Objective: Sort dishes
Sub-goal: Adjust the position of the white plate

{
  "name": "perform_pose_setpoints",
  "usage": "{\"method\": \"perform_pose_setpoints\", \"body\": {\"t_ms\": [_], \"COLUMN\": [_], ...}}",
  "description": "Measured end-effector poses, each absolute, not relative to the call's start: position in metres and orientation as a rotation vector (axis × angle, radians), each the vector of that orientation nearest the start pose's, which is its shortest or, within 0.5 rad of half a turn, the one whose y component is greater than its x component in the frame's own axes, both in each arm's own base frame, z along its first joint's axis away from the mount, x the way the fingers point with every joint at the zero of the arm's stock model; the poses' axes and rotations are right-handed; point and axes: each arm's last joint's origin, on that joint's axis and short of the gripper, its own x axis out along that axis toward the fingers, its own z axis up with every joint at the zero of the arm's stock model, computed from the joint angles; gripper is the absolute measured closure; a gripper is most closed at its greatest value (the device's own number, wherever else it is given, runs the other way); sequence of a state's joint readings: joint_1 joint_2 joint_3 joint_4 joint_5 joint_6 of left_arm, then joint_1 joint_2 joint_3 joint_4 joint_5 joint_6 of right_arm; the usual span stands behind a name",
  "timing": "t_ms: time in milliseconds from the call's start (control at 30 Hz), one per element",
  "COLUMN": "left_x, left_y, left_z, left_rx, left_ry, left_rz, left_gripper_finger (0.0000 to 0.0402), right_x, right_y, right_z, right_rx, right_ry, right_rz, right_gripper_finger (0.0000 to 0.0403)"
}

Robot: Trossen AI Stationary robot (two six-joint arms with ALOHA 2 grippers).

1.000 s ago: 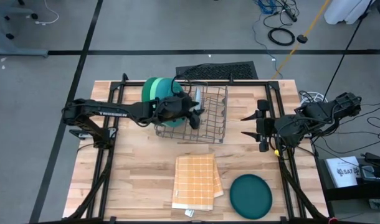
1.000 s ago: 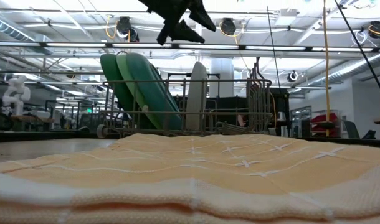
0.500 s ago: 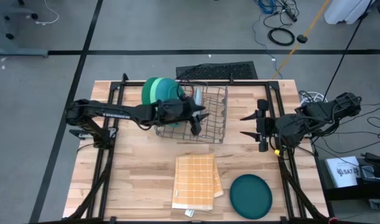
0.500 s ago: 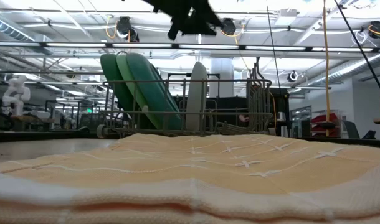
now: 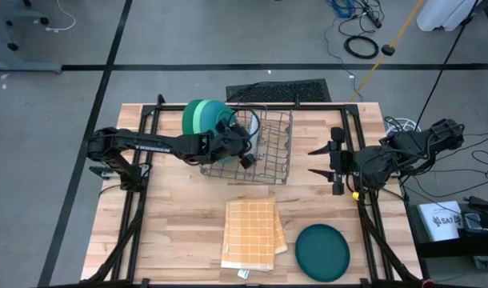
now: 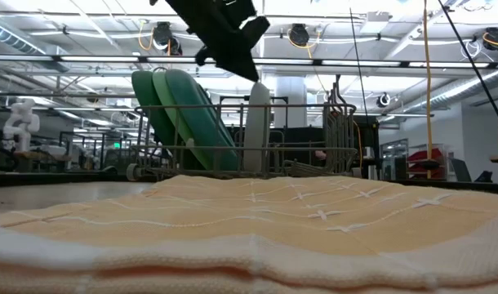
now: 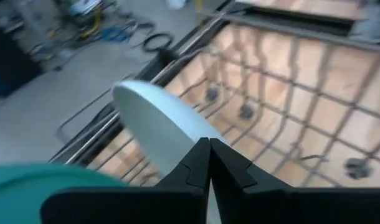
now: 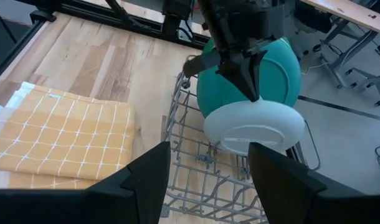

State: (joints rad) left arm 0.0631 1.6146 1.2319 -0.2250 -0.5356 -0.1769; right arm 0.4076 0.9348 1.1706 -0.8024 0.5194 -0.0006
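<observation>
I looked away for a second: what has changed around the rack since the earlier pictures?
The left gripper drew back over the wire rack to the pale blue-grey plate and shut at its top rim. The green plates, dark teal plate, cloth and open right gripper stayed put.

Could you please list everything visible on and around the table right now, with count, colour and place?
Plates in rack: four, light green, mid green, teal and pale blue-grey, standing on edge in the rack's left part.
Loose plate: one, dark teal, flat on the table's near right corner.
Wire rack: one, grey, table's far middle.
Checked cloth: one, orange-yellow, near middle of the table.
Table: one, light wood.
Black mat: one, behind the table.
Left gripper: shut, over the top edge of the pale blue-grey plate.
Right gripper: open, empty, right of the rack.
</observation>
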Motion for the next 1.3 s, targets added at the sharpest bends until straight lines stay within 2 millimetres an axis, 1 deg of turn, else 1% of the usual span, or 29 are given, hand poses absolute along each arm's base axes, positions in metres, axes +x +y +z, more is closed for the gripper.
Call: {"method": "perform_pose_setpoints", "body": {"t_ms": [67,200,300,400,533,633,800,900,1067,1133,1200,1300], "left_x": [0.352,0.347,0.347,0.349,0.35,0.352,0.362,0.367,0.379,0.383,0.386,0.384], "left_y": [0.038,0.038,0.035,0.031,0.027,0.022,0.009,0.007,0.009,0.013,0.018,0.027], "left_z": [0.279,0.285,0.292,0.301,0.307,0.31,0.315,0.311,0.29,0.281,0.274,0.269], "left_rx": [-0.045,-0.019,0.005,0.03,0.063,0.108,0.181,0.27,0.365,0.388,0.419,0.445], "left_ry": [0.583,0.636,0.62,0.598,0.579,0.587,0.57,0.593,0.669,0.7,0.733,0.776], "left_rz": [0.693,0.79,0.826,0.825,0.85,0.793,0.462,0.376,0.276,0.304,0.392,0.503], "left_gripper_finger": [0.0377,0.0376,0.0375,0.0375,0.0375,0.0375,0.0375,0.0375,0.0375,0.0375,0.0375,0.0375], "right_x": [0.158,0.158,0.159,0.159,0.158,0.159,0.159,0.161,0.166,0.169,0.17,0.172], "right_y": [0.053,0.053,0.053,0.053,0.053,0.053,0.053,0.054,0.056,0.057,0.058,0.059], "right_z": [0.382,0.382,0.383,0.383,0.383,0.382,0.378,0.377,0.374,0.374,0.373,0.372], "right_rx": [-0.252,-0.25,-0.248,-0.247,-0.234,-0.226,-0.219,-0.21,-0.216,-0.214,-0.215,-0.208], "right_ry": [0.504,0.498,0.494,0.492,0.491,0.497,0.541,0.547,0.558,0.556,0.558,0.56], "right_rz": [-0.109,-0.108,-0.109,-0.11,-0.116,-0.117,-0.122,-0.126,-0.126,-0.126,-0.126,-0.129], "right_gripper_finger": [0.0195,0.0195,0.0195,0.0195,0.0195,0.0195,0.0195,0.0195,0.0195,0.0195,0.0195,0.0195]}}
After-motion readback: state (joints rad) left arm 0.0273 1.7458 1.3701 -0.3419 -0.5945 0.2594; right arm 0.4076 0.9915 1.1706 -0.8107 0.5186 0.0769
